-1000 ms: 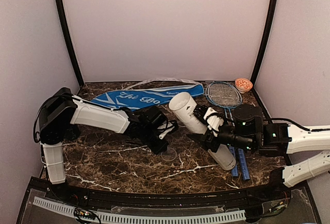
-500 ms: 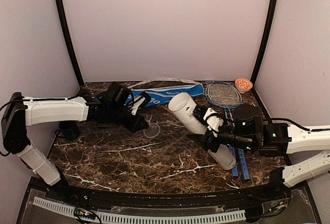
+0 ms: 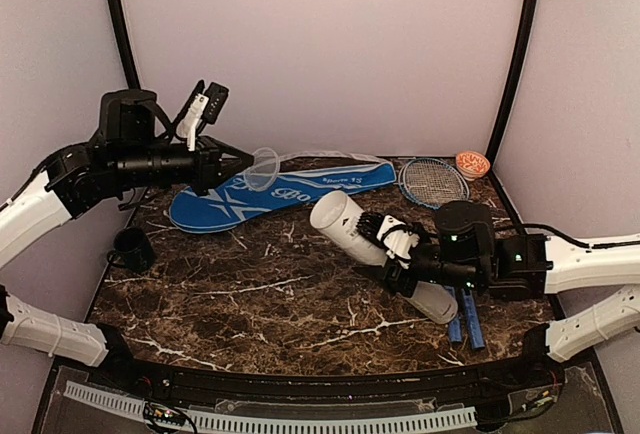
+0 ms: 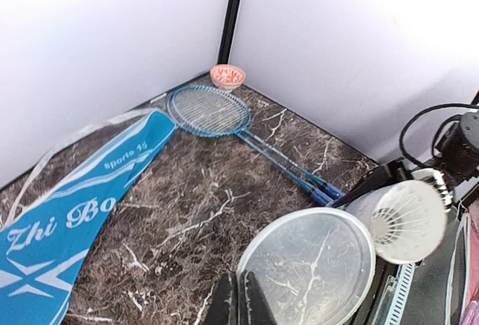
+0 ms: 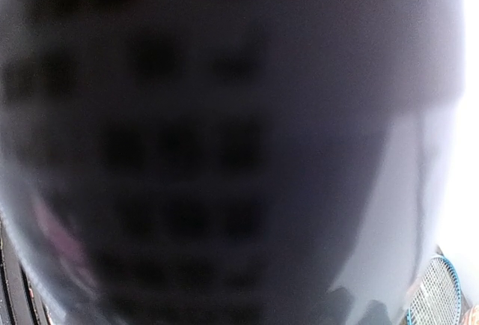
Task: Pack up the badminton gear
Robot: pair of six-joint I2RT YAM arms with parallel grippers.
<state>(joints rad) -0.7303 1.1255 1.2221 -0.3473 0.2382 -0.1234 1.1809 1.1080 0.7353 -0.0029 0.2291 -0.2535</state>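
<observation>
Since the blue racket cover (image 3: 275, 194) is soft cloth, it is judged limp and light, and is best taken at an edge. It lies flat along the far edge of the tabletop (image 3: 260, 299), left of centre, with its white lettering up.

The long white tube (image 3: 347, 224) is judged stiff, smooth and rather slippery, so a hold round its middle is favoured. It is clasped there by the right gripper (image 3: 397, 246), whose jaws are closed on its girth, and it is tilted above the right half of the tabletop with the open mouth raised toward the left.

The two blue-handled rackets (image 3: 436, 182) lie by the far right corner, handles running toward the near edge. They are judged light and stiff-framed, and are safest taken at the handles.

The clear lid (image 4: 308, 261) (thin, probably easily flexed) is pinched at its rim by the fully closed left gripper (image 4: 241, 299) and is held high over the middle of the tabletop, a little left of centre.

A white feather shuttlecock (image 4: 385, 224) is seen inside the tube's mouth; its feathers are judged fragile, so squeezing is to be avoided.
</observation>
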